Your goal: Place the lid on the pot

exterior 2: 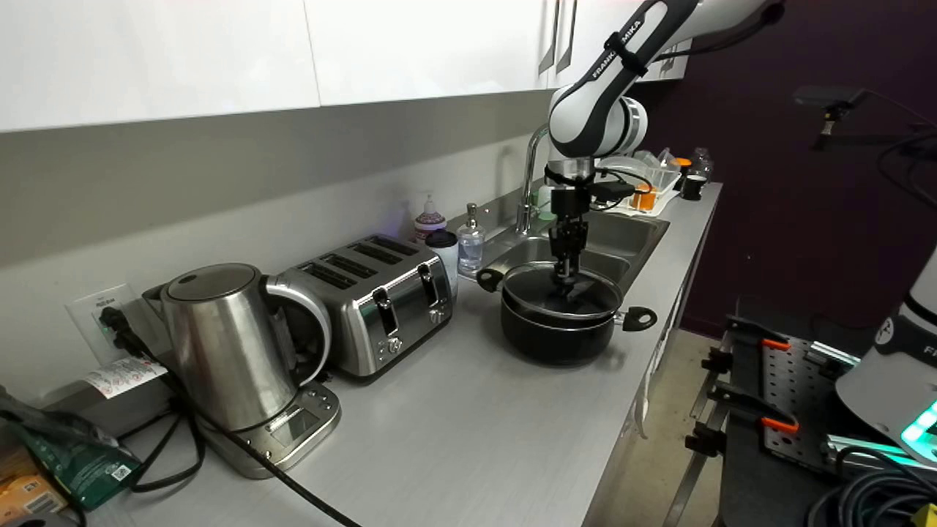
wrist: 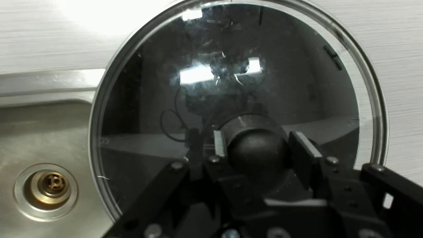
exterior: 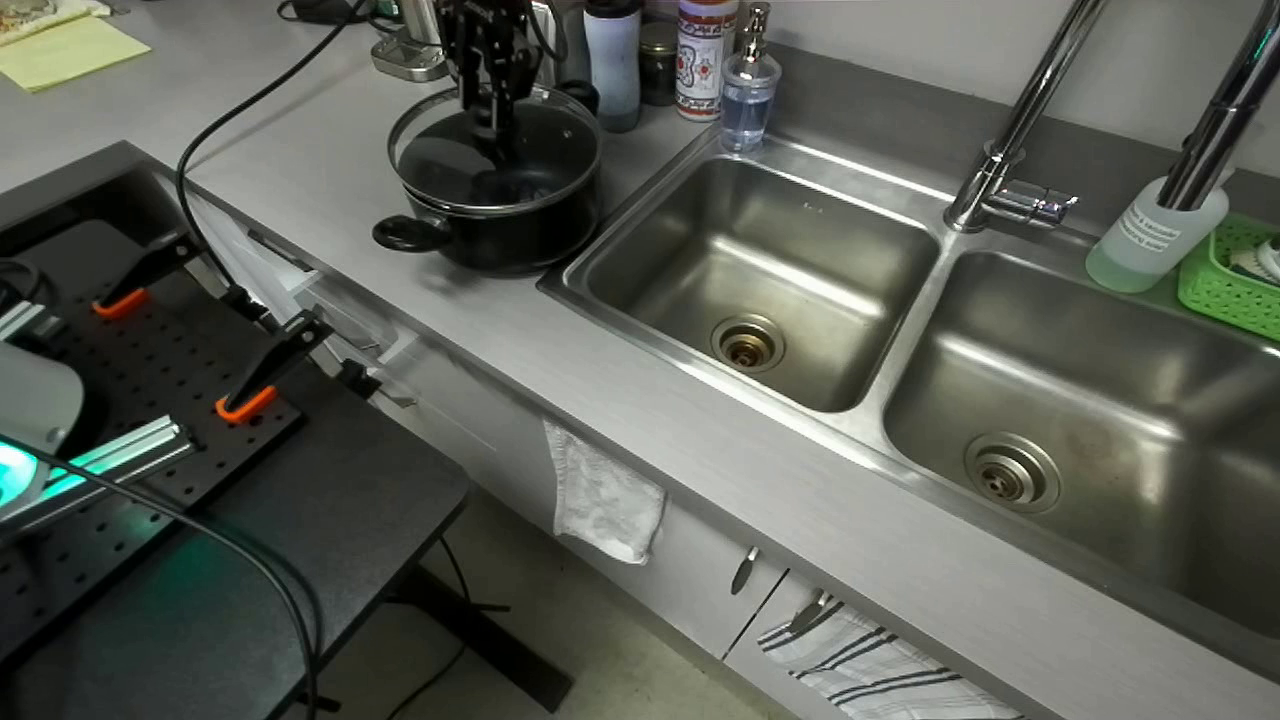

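The lid (exterior: 428, 160) is a round glass disc with a metal rim. It sits just over the black pot (exterior: 525, 238), and a narrow gap shows between its rim and the pot's rim in the exterior view (exterior 2: 525, 289). The pot (exterior 2: 554, 342) stands on the counter beside the sink. My gripper (exterior: 492, 128), also in an exterior view (exterior 2: 565, 274), points straight down at the lid's centre. In the wrist view, its fingers (wrist: 259, 145) are closed around the dark knob of the lid (wrist: 158, 109). Pale counter shows through the glass at the lid's upper right.
The steel sink (exterior: 800, 270) with its faucet (exterior: 1020, 130) adjoins the pot. A soap dispenser (exterior: 750, 90), a tumbler (exterior: 612, 70) and a toaster (exterior 2: 373, 293) stand behind it. A kettle (exterior 2: 219, 344) is farther along the counter. The pot's handle (exterior: 412, 233) points toward the counter's front edge.
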Controlling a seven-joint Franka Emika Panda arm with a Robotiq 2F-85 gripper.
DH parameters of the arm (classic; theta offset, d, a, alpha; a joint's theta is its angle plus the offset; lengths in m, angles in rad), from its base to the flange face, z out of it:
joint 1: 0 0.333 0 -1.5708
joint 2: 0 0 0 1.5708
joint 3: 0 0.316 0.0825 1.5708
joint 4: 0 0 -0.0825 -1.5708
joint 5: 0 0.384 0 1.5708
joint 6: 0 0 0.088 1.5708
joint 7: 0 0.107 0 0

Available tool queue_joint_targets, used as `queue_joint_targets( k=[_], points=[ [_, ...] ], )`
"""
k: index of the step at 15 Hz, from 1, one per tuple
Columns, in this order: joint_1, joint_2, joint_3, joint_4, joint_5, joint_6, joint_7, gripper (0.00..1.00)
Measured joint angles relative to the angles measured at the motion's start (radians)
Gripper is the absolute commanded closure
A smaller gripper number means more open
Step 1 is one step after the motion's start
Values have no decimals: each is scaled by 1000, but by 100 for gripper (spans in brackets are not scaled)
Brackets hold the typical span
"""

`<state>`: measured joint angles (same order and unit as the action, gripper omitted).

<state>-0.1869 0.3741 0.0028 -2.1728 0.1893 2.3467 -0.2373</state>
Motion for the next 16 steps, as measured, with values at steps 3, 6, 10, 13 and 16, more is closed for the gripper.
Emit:
queue_joint_targets(
  k=[3, 6, 10, 13, 16],
  points=[
    [-4, 1, 0, 0, 5, 0, 0, 76],
    [-6, 5, 0, 4, 6, -4, 0, 76],
    [-6, 22, -2, 20, 6, -16, 0, 76],
    [-6, 34, -2, 35, 5, -23, 1, 76],
    [-2, 40, -2, 48, 2, -34, 3, 76]
  ],
)
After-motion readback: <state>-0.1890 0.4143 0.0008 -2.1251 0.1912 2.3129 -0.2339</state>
